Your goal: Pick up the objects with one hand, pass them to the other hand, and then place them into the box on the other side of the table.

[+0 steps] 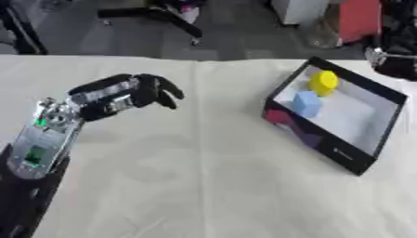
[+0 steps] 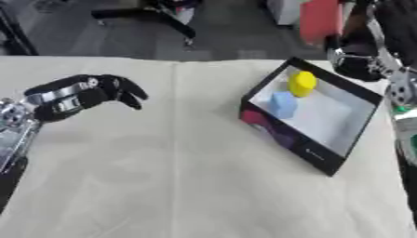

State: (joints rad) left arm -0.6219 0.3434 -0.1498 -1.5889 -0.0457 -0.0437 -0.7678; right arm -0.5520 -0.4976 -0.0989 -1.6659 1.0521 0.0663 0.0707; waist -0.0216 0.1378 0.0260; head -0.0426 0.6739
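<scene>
Apparently between cycles: left hand (image 1: 122, 96) hovered, fingers curled, holding nothing. Box (image 1: 383, 135) lay well right of it, containing yellow block (image 1: 323, 82) and blue block (image 1: 306, 103). Right hand (image 2: 358, 65) beyond box, grip indiscernible. Next: locate another object.

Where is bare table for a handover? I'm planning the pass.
Bare cloth runs between the left hand and the box, and all along the near edge. The box's far corner is crowded by the yellow block and blue block.

My left hand (image 1: 122, 95) is black with silver. The box (image 1: 383, 135) is black, white inside, holding a yellow block (image 1: 323, 82) and a light-blue block (image 1: 307, 103); the table (image 1: 204, 176) is cream.
</scene>
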